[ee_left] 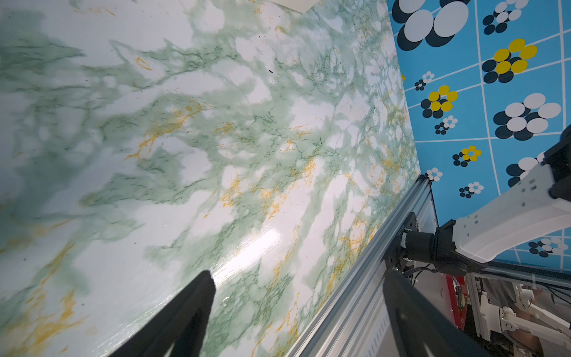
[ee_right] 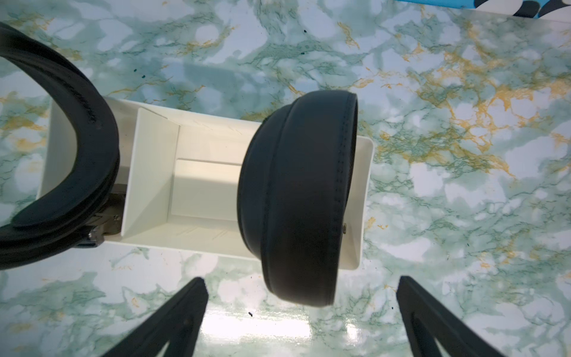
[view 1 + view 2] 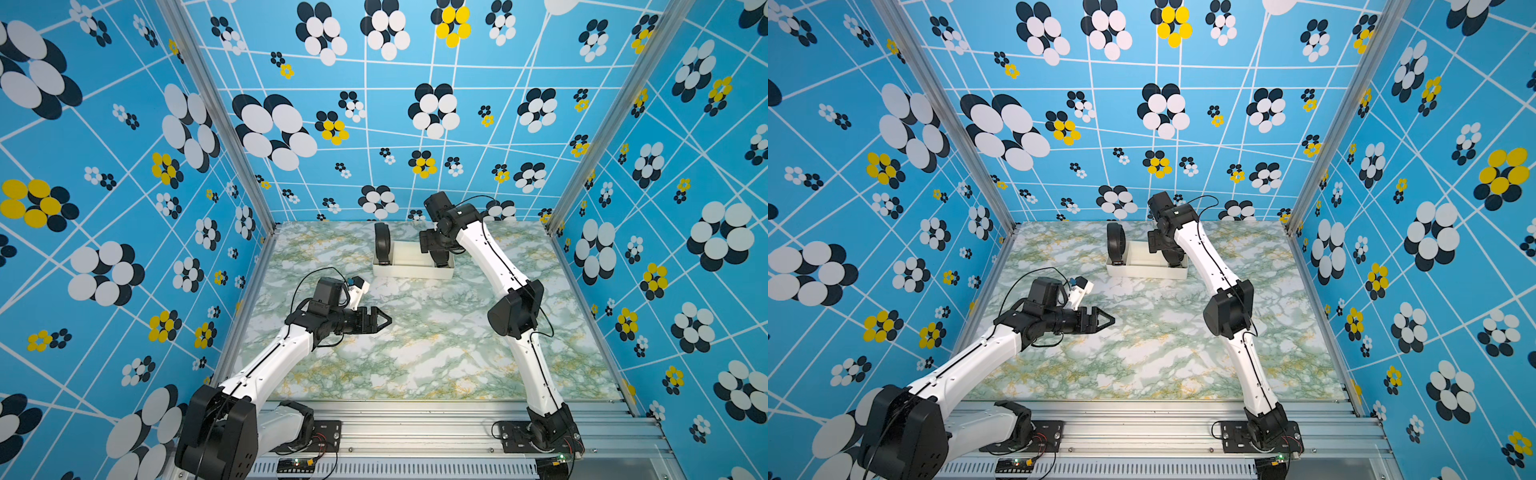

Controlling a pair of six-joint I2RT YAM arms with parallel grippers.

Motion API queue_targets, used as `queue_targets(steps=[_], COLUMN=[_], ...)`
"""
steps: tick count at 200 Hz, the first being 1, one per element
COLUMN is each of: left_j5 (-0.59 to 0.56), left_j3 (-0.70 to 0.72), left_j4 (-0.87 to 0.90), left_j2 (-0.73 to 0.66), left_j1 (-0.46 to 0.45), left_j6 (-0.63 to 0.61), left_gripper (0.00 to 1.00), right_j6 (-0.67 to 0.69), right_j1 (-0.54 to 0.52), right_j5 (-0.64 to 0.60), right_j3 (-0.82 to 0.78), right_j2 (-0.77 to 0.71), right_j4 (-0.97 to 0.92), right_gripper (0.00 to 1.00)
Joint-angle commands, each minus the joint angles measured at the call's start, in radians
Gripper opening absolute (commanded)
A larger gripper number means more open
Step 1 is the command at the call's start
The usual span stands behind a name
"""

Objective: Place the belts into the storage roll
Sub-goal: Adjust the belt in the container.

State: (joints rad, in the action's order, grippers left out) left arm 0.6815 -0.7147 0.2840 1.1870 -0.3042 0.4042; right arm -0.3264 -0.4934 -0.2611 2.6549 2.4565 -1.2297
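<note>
Your right claw (image 2: pixel 301 279) stands wide apart above the white tray (image 2: pixel 204 185), gripping nothing, and your left claw (image 3: pixel 386 319) is apart too, over the marble table (image 3: pixel 415 357) well away from the tray. One belt (image 2: pixel 296 201) stands coiled on edge in the tray's end compartment near the right claw, the other belt (image 2: pixel 77 148) likewise in the opposite end
</note>
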Motion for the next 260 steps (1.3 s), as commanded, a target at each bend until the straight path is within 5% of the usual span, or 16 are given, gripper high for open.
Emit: queue_targets(steps=[1,45,164,192,238,260], left_j5=[0.023,0.044,0.073,0.074,0.071,0.066], left_j3=[0.018,0.023,0.032,0.027,0.03,0.027], left_j4=[0.014,0.023,-0.025,-0.022,-0.011,-0.011], left_j2=[-0.026,-0.023,0.031,0.032,0.032,0.032], left_j1=[0.025,0.057,0.064,0.063,0.057,0.052], left_j6=[-0.001,-0.01,0.006,0.007,0.007,0.009], left_gripper=[0.89,0.89,0.89,0.89,0.89,0.89], right_j6=[0.004,-0.011,-0.049,-0.076,-0.101,-0.12], right_j1=[-0.008,-0.006,0.017,0.03,0.059,0.08], right_j5=[-0.053,-0.129,-0.104,-0.097,-0.003,0.033], right_j3=[0.031,0.039,-0.075,-0.173,-0.407,-0.468], right_j2=[0.033,0.053,0.002,-0.038,-0.129,-0.163], right_j4=[0.003,0.059,0.095,0.115,0.264,0.314], right_gripper=[0.99,0.97,0.27,0.21,0.22,0.55])
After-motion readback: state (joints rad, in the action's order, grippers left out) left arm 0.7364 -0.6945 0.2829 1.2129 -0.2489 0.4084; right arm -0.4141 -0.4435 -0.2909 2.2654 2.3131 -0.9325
